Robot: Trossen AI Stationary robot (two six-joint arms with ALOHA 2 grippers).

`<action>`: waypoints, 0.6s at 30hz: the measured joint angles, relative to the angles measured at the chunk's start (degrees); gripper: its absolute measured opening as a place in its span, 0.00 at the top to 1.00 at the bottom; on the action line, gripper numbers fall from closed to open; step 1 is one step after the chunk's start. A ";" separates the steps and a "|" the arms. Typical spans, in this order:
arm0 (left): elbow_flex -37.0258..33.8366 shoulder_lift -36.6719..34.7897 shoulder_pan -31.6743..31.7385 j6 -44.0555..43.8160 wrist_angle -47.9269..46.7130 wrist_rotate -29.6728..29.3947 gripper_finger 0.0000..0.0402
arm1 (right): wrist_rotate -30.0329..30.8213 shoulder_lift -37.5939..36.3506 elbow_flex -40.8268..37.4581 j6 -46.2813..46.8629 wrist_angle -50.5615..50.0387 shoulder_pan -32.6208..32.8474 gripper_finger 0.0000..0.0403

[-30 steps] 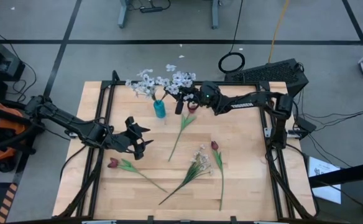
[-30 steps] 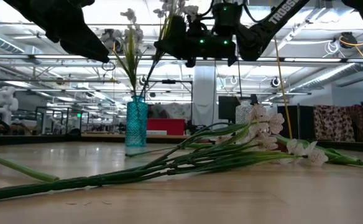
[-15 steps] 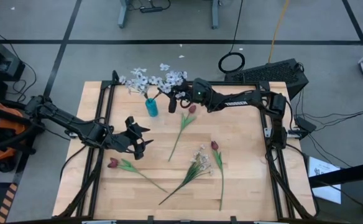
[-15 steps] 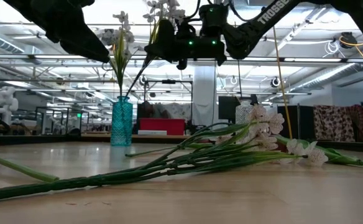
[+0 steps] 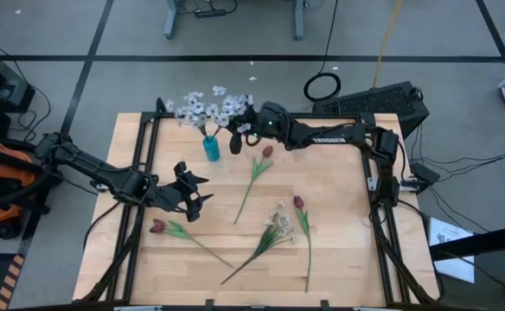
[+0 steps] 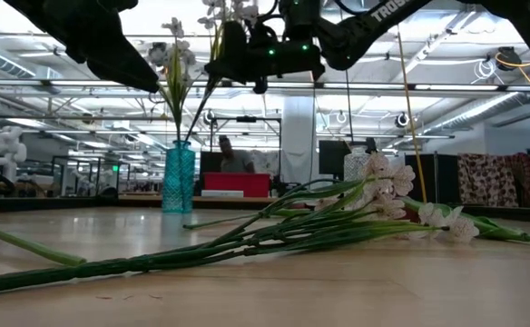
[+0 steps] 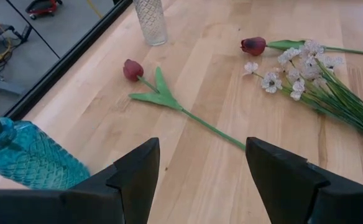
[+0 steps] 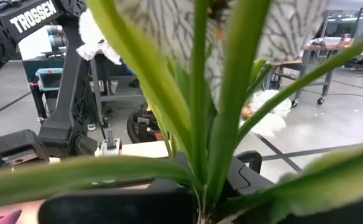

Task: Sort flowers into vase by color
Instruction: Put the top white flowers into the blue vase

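The right gripper (image 5: 237,132) is positioned over the far left part of the light wooden table (image 5: 339,250), just beside the small teal glass vase (image 5: 210,149). Its jaws are closed tight on the green stem of a spray of tiny white blossoms (image 5: 228,108), whose lower stem slants down toward the vase mouth in the low view. A second white spray (image 5: 183,109) already stands in the teal vase (image 6: 179,177). The left gripper (image 5: 202,193) hangs above the left half of the table with its fingers (image 7: 138,171) partly spread and nothing between them. One dark red tulip bud on a long green stem (image 5: 157,226) lies just in front of the left gripper. A second red tulip (image 5: 266,151) lies near the table centre, close to the right gripper. A third red tulip (image 5: 298,202) and a third white spray (image 5: 278,217) lie together toward the front right. A clear textured glass vase (image 7: 150,20) stands at the far edge.
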 joint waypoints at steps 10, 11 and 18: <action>0.00 0.00 0.00 -0.07 0.07 0.02 0.39 | 0.01 0.00 3.87 -1.38 -5.25 -0.01 0.99; 0.00 0.00 0.00 -0.07 0.07 0.02 0.39 | 0.00 0.00 4.26 -1.63 -5.72 -0.01 0.99; 0.00 0.00 0.00 -0.09 0.65 -0.02 0.39 | -0.14 0.00 5.53 -1.94 -6.87 0.00 0.99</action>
